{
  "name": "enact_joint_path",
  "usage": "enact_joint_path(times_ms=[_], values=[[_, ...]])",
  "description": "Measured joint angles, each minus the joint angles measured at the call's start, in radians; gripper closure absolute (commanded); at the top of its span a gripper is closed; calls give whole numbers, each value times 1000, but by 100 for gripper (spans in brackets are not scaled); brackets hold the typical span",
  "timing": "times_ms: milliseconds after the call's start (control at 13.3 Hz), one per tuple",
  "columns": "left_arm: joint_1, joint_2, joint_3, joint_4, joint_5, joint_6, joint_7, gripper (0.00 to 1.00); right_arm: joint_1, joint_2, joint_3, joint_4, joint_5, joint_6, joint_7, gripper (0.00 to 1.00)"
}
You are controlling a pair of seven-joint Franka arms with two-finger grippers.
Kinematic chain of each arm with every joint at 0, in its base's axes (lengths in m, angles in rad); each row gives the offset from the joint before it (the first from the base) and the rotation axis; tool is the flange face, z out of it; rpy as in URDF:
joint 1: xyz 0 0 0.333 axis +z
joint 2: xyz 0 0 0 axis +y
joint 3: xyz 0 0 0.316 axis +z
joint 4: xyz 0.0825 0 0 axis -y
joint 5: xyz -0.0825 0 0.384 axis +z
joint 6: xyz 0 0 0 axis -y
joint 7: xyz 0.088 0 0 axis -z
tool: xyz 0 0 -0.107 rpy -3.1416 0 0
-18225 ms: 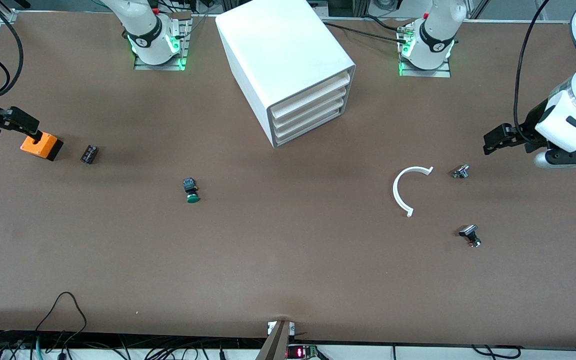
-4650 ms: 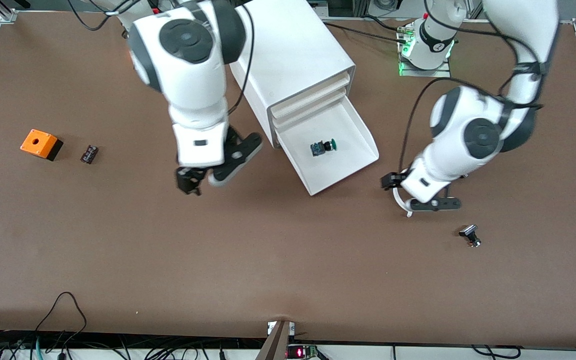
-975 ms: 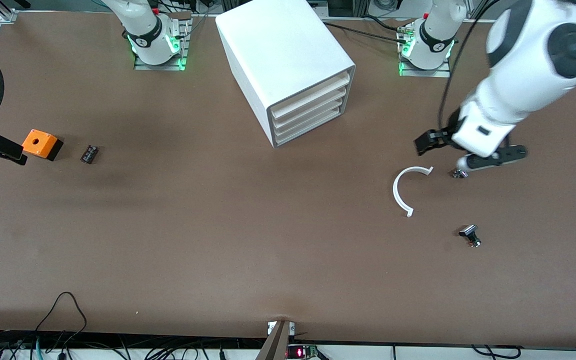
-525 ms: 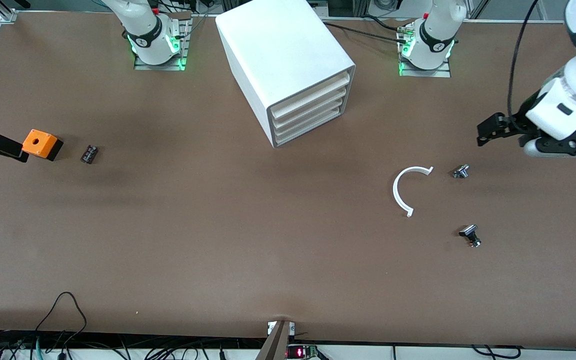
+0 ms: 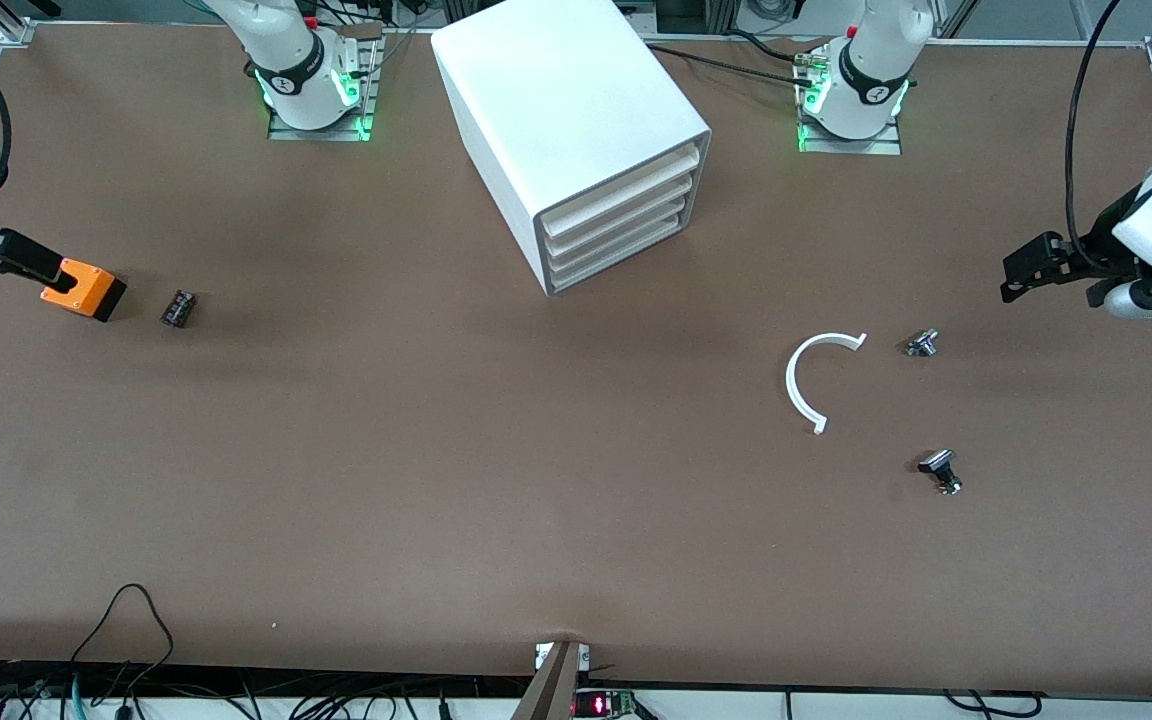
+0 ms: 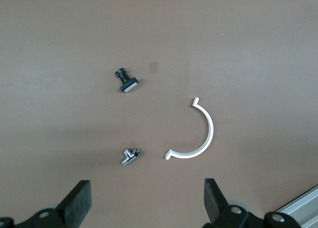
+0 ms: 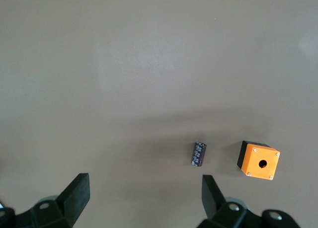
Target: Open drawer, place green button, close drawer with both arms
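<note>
The white cabinet (image 5: 556, 90) stands at the table's middle near the bases. Its bottommost drawer (image 5: 626, 262) is shut, flush with the three fronts above it. The green-capped button is hidden from every view. My left gripper (image 5: 1021, 270) hangs open and empty over bare table at the left arm's end; in the left wrist view (image 6: 146, 203) its jaws stand wide apart. My right gripper (image 5: 31, 265) is open and empty over the right arm's end, its tips over the edge of an orange box; the right wrist view (image 7: 144, 200) shows its jaws wide apart.
An orange box (image 5: 86, 290) (image 7: 259, 161) and a small dark part (image 5: 177, 307) (image 7: 198, 154) lie near the right gripper. A white C-shaped piece (image 5: 804, 385) (image 6: 198, 136), a silvery knob (image 5: 921, 343) (image 6: 130, 156) and a black-capped button (image 5: 939, 470) (image 6: 126, 81) lie toward the left arm's end.
The drawer, open with the green button in it 4.6 s ago, is shut. In the last second the left gripper drew away to its table end; the right gripper shifted over the orange box.
</note>
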Motion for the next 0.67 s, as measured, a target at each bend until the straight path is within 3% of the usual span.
enact_joint_path(times_ms=[675], values=[[2,10,3,4,0,-1,0,0,0,-12,5,-16,0,-9,-5,0]])
